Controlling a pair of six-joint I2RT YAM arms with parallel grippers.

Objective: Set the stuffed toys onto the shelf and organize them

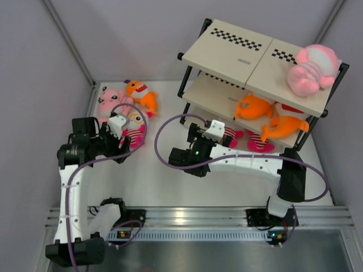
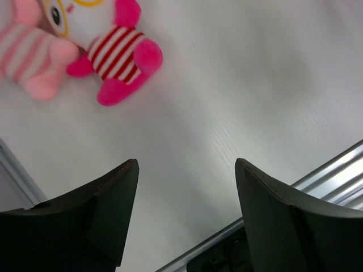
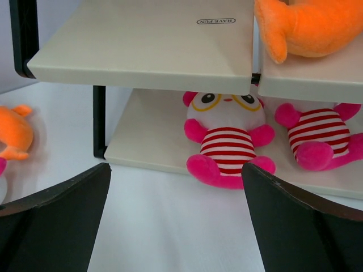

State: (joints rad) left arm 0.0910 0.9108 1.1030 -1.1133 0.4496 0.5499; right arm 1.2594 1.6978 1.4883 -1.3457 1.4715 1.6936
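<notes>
The shelf (image 1: pixel 238 54) stands at the back right. A big pale-pink plush (image 1: pixel 312 71) lies on its top board, two orange fish (image 1: pixel 254 106) (image 1: pixel 286 127) on the middle board, and two small magenta striped toys (image 3: pixel 229 144) (image 3: pixel 317 136) on the bottom board. On the table at the left lie a pink striped plush (image 1: pixel 110 101), an orange fish (image 1: pixel 142 93) and a magenta striped toy (image 2: pixel 116 56). My left gripper (image 2: pixel 186 164) is open over bare table, short of that toy. My right gripper (image 3: pixel 176 167) is open and empty, facing the bottom board just in front of the magenta toy.
Grey walls enclose the table on the left, back and right. An aluminium rail (image 1: pixel 198 218) runs along the front edge by the arm bases. Purple cables (image 1: pixel 164 136) loop off both arms. The shelf's black post (image 3: pixel 99 122) stands left of my right gripper.
</notes>
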